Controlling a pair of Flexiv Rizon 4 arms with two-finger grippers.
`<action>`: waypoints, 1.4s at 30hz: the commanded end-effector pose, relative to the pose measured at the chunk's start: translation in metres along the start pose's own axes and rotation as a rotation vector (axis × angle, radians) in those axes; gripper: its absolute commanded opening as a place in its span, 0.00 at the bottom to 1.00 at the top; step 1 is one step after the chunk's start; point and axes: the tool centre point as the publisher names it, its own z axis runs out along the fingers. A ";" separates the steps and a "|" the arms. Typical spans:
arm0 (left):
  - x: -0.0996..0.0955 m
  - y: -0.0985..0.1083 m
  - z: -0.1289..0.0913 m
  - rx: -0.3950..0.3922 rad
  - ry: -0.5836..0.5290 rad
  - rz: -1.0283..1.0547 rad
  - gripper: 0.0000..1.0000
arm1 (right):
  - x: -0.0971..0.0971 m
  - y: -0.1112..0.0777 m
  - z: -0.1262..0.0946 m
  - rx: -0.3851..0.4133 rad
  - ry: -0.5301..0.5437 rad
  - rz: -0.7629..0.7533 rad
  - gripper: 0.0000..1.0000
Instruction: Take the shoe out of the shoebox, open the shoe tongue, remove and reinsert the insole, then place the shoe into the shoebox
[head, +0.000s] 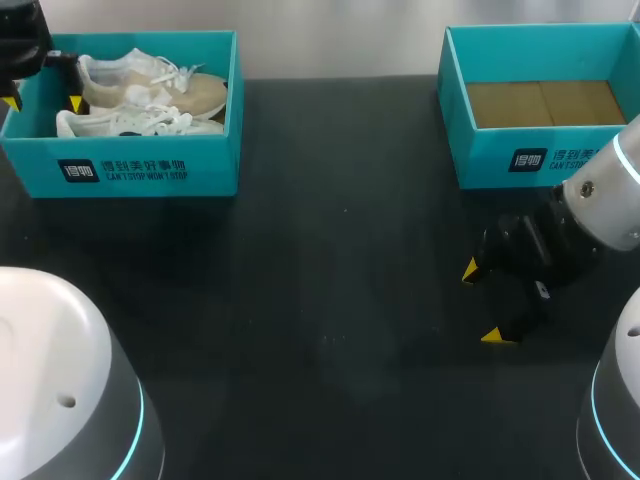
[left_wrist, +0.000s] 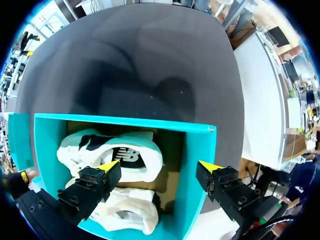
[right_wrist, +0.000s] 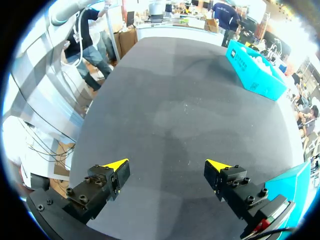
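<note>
A teal shoebox (head: 150, 165) at the back left holds two pale sneakers: a beige one (head: 155, 88) behind and a white one (head: 135, 122) in front. My left gripper (head: 42, 102) hangs open over the box's left end. In its wrist view the gripper (left_wrist: 160, 167) is spread above the box (left_wrist: 200, 165), with a white and mint shoe (left_wrist: 115, 150) under it and a second shoe (left_wrist: 127, 212) beside that. My right gripper (head: 485, 303) is open well above the bare table, in front of the other box; nothing lies between its fingers (right_wrist: 166, 165).
A second teal shoebox (head: 520, 155) stands at the back right, showing only its brown cardboard floor. Its corner (right_wrist: 295, 185) shows close beside my right gripper. The shoe-filled box (right_wrist: 255, 75) shows far across the dark table (head: 330, 300).
</note>
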 end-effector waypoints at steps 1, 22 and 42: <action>0.000 -0.003 0.008 -0.050 -0.003 0.001 1.00 | 0.001 0.000 0.001 0.002 -0.002 -0.001 1.00; -0.002 0.006 0.038 -0.031 -0.011 -0.022 1.00 | 0.001 0.000 0.001 0.002 -0.002 -0.001 1.00; 0.000 0.022 0.070 -0.011 -0.012 -0.012 1.00 | 0.001 0.000 0.001 0.002 -0.002 -0.001 1.00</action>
